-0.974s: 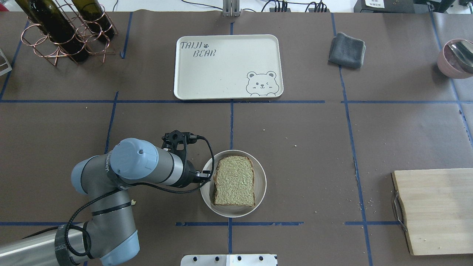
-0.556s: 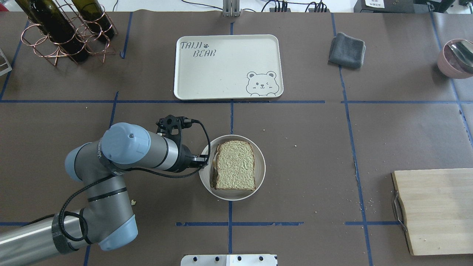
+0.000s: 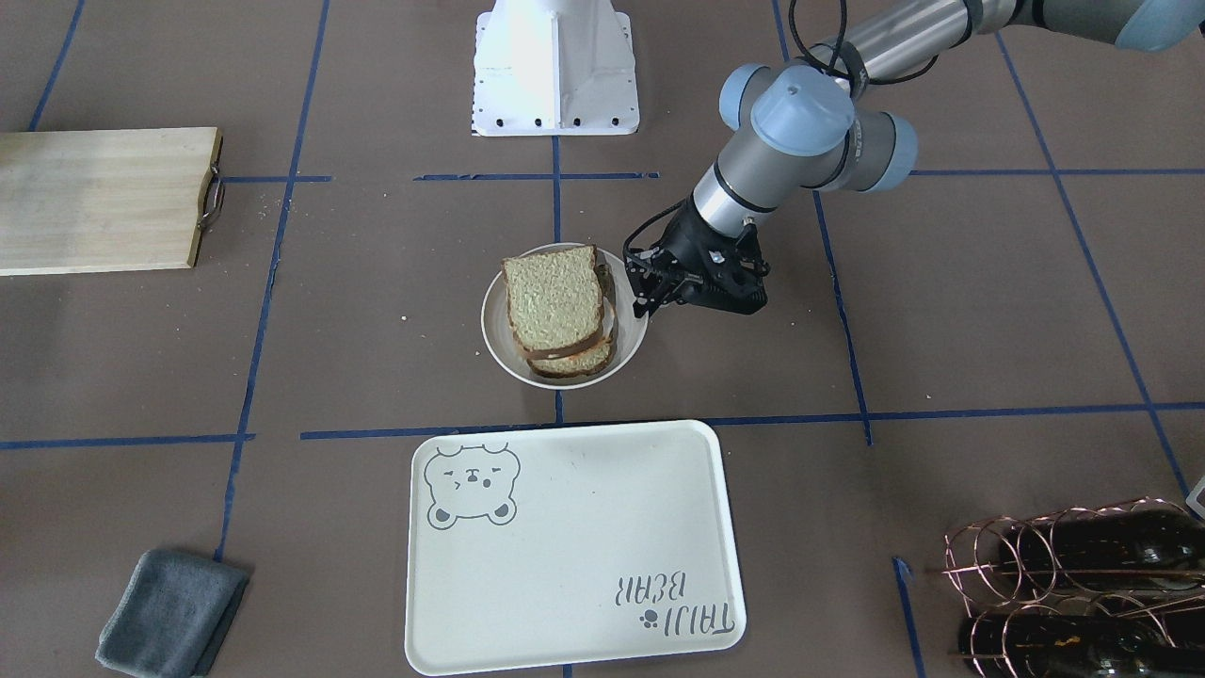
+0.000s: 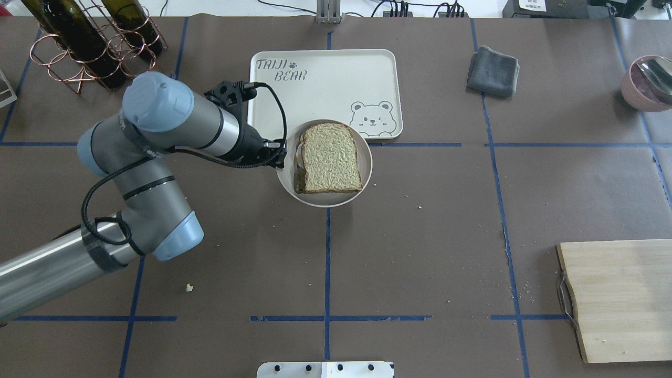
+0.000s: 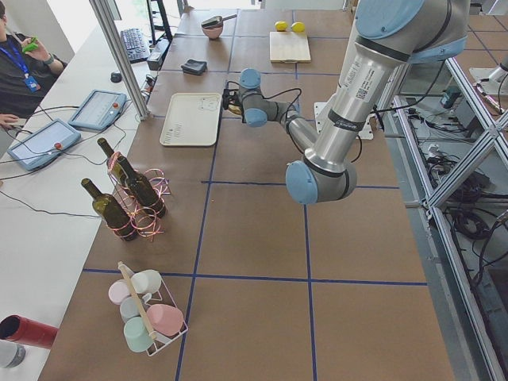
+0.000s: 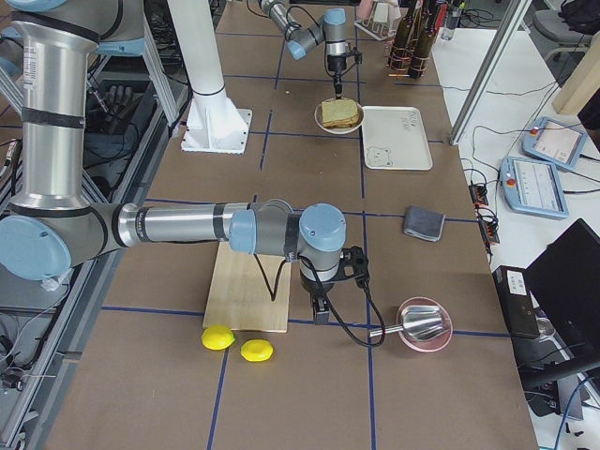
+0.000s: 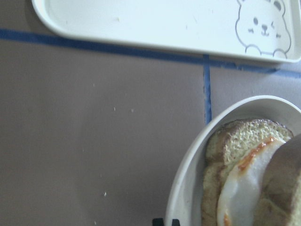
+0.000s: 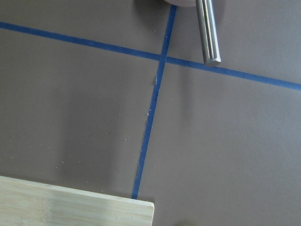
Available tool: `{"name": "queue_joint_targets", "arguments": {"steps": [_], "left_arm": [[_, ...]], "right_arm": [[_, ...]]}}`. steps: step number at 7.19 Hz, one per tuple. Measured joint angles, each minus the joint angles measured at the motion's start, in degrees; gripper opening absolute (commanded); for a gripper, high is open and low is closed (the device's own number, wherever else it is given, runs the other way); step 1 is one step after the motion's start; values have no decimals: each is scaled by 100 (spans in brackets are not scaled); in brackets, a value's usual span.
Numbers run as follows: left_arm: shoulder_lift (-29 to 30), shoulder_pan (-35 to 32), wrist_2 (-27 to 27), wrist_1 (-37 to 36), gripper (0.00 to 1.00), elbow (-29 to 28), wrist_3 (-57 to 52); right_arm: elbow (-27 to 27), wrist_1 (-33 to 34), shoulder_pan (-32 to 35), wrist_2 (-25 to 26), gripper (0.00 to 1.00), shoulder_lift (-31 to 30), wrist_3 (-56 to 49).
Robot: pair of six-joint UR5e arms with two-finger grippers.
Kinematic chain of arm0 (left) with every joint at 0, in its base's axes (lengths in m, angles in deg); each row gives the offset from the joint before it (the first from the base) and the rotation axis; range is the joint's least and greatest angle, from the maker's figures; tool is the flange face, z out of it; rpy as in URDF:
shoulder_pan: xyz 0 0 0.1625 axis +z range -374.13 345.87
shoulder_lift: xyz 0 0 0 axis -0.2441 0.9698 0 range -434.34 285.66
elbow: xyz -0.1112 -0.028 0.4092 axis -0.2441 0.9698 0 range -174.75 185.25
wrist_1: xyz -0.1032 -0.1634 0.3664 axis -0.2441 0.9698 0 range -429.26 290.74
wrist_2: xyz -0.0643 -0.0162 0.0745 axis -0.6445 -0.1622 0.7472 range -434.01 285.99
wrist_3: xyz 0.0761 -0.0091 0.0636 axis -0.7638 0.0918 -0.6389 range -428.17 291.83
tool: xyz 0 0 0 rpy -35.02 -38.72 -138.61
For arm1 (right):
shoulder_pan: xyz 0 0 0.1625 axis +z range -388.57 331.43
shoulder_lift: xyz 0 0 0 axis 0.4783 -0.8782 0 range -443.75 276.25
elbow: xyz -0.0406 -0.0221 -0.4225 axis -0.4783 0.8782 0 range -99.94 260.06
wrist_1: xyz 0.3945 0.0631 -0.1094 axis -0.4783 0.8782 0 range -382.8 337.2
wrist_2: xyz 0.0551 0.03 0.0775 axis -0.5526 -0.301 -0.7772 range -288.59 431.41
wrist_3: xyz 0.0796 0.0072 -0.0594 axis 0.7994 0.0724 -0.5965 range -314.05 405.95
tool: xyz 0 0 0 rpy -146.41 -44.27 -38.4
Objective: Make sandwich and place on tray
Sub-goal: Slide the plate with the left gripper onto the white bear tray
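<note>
My left gripper (image 4: pixel 282 156) is pinched tight on the rim of the round white plate (image 4: pixel 328 200), on the plate's side toward my left arm. The sandwich (image 4: pixel 331 157) sits on that plate: two bread slices stacked, with the fried egg (image 7: pixel 242 186) peeking out between them in my wrist view. From overhead the plate overlaps the near edge of the bear tray (image 4: pixel 315 89). From the front camera it sits just short of the tray. My right gripper (image 6: pixel 319 312) hangs low between the wooden cutting board (image 6: pixel 246 286) and the pink bowl (image 6: pixel 427 328). Wide or narrow, I cannot tell.
</note>
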Motion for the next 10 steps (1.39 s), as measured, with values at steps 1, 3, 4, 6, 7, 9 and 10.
{"name": "queue_joint_targets", "arguments": {"steps": [1, 3, 4, 6, 7, 9, 10], "left_arm": [[434, -307, -222, 133, 0, -691, -93], [1312, -738, -539, 390, 0, -2068, -320], [1706, -843, -587, 614, 0, -2763, -405], [2201, -922, -593, 1140, 0, -3954, -580], [2314, -926, -557, 1354, 0, -4383, -694], [2474, -911, -405, 1510, 45, -4806, -788], [2516, -904, -367, 1529, 99, -4876, -803]], "right_arm": [[1, 0, 2, 3, 100, -1, -4], [1, 0, 5, 16, 100, -7, -7], [1, 0, 6, 22, 100, -8, -7], [1, 0, 6, 29, 100, -7, -7], [0, 0, 6, 30, 100, -4, -7], [-6, 0, 6, 31, 100, 3, -7], [-7, 0, 4, 31, 100, 4, -7]]}}
